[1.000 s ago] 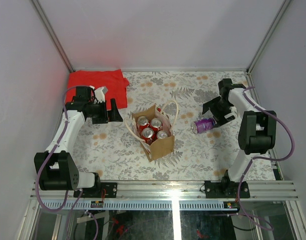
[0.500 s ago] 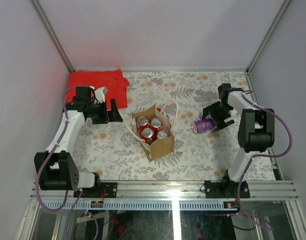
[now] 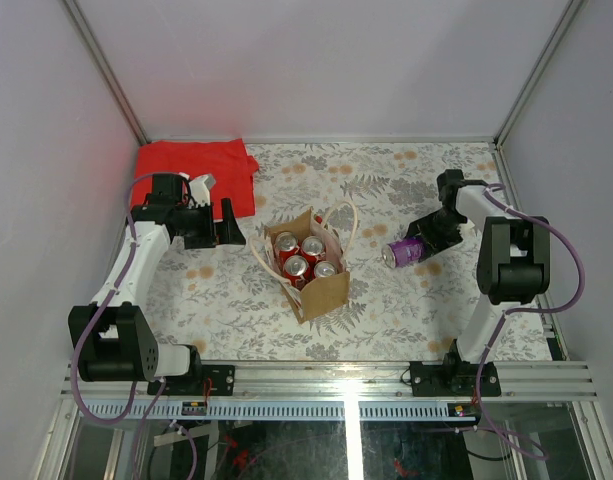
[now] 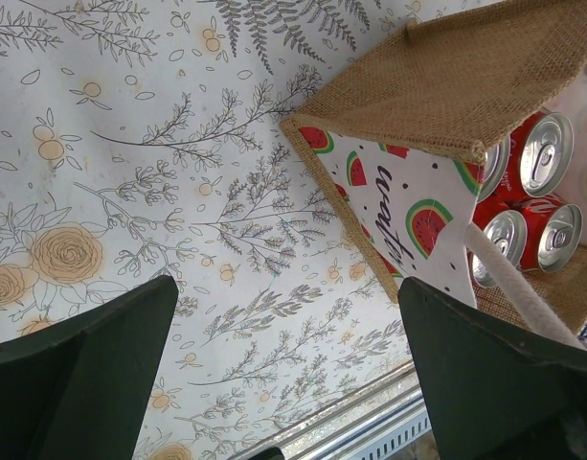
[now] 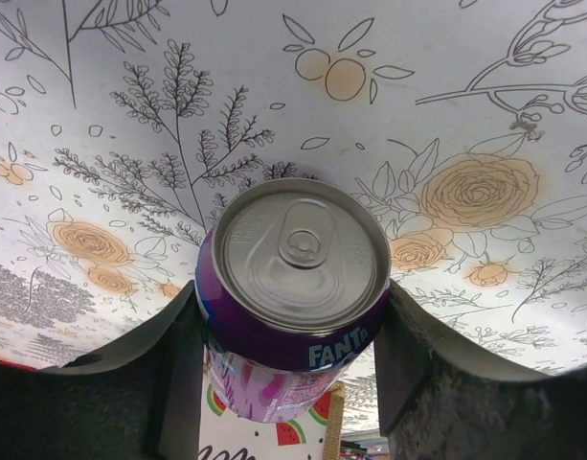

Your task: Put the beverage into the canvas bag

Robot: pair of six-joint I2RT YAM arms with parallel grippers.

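The beverage [image 3: 406, 251], a purple Fanta can [image 5: 293, 287], lies on its side on the flowered table right of the canvas bag. My right gripper [image 3: 416, 246] reaches it from the right. In the right wrist view both fingers [image 5: 173, 364] press against the can's sides, so the right gripper [image 5: 291, 321] is shut on it. The canvas bag [image 3: 321, 290] stands upright at the table's middle, its mouth open, with several red cans [image 3: 304, 255] inside. My left gripper [image 3: 229, 222] hovers left of the bag, open and empty [image 4: 285, 287]; the bag's burlap wall [image 4: 446, 77] is at that view's upper right.
A folded red cloth [image 3: 196, 165] lies at the back left. The bag's cream handles [image 3: 343, 215] loop up above its mouth. A metal rail [image 3: 336, 380] runs along the near edge, and the enclosure walls close in the sides and back.
My right gripper has come down around the purple can and its jaws have closed from wide open onto the can's sides. The left arm and the bag have not moved.
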